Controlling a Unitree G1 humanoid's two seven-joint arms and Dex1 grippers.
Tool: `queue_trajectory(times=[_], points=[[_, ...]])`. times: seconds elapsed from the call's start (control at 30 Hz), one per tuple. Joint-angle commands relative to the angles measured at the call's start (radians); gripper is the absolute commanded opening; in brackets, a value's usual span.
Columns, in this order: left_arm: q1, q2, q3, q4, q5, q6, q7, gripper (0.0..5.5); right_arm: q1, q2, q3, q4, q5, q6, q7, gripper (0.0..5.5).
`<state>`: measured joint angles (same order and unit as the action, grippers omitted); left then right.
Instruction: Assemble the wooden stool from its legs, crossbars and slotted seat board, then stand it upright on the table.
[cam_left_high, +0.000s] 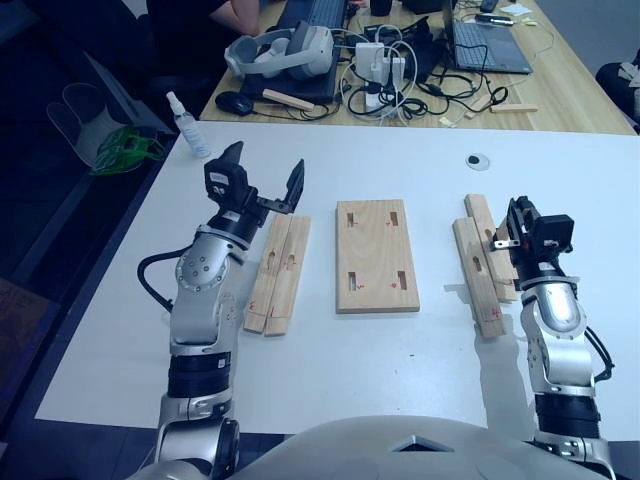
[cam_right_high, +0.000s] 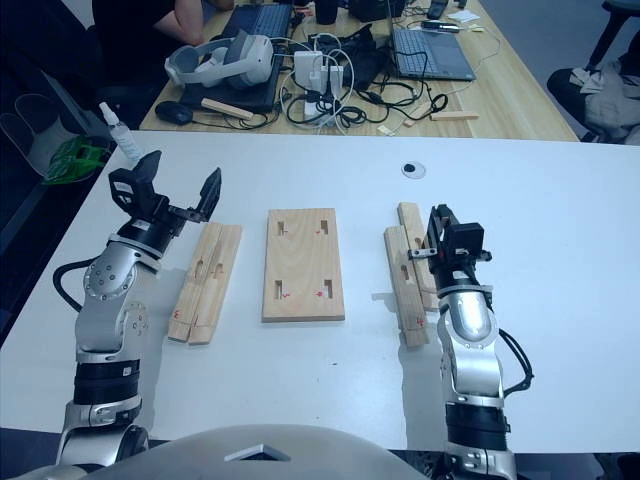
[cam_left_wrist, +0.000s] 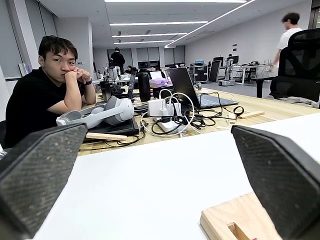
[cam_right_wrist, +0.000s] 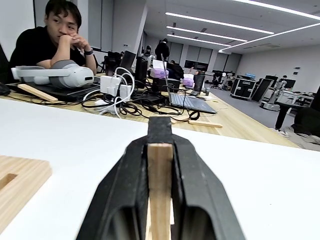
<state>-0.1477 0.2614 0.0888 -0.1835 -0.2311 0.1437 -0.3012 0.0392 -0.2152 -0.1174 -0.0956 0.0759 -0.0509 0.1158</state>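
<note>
Currently left jaws gape near the leg pieces (cam_left_high: 278, 275); right jaws clamp a wooden slat (cam_right_wrist: 160, 200).

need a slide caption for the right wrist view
Right end effector shut on a wooden piece, white table and cluttered desk beyond

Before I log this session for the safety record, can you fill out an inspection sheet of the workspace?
surface: white table.
job's things: seat board flat at centre; left pieces and right pieces beside it.
clutter: spray bottle at the far left corner.
hands: left hand open above left pieces; right hand shut on wooden strip.
cables: tangle on the wooden desk behind.
surroundings: headset and laptop there.
</note>
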Motion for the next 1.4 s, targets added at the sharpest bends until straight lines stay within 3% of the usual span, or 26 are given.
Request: queue_trajectory(times=[0.03, 0.33, 0.63, 0.93, 1.2, 1.4], points=[[-0.032, 0.001, -0.008, 0.011, -0.002, 0.017, -0.01, 5.4, -0.061, 0.013, -0.015, 0.086, 0.004, -0.036, -0.008, 0.39], [-0.036, 0.001, -0.009, 0.016, 0.002, 0.025, -0.016, 5.4, -0.076, 0.08, -0.079, 0.125, 0.184, 0.117, 0.008, 0.39], [-0.042, 0.001, -0.011, 0.011, 0.008, 0.034, -0.015, 5.4, -0.116, 0.062, -0.091, 0.197, 0.246, 0.366, -0.007, 0.39], [-0.051, -0.003, -0.016, 0.013, 0.01, 0.041, -0.01, 5.4, -0.164, 0.058, -0.037, 0.239, 0.207, 0.358, 0.025, 0.39], [-0.071, -0.005, -0.021, 0.02, 0.01, 0.047, -0.011, 5.4, -0.32, 0.105, 0.003, 0.427, 0.162, 0.286, 0.035, 0.39], [-0.06, -0.015, -0.02, 0.002, 0.012, 0.051, 0.003, 5.4, -0.32, 0.094, 0.056, 0.489, 0.083, 0.285, 0.026, 0.39]])
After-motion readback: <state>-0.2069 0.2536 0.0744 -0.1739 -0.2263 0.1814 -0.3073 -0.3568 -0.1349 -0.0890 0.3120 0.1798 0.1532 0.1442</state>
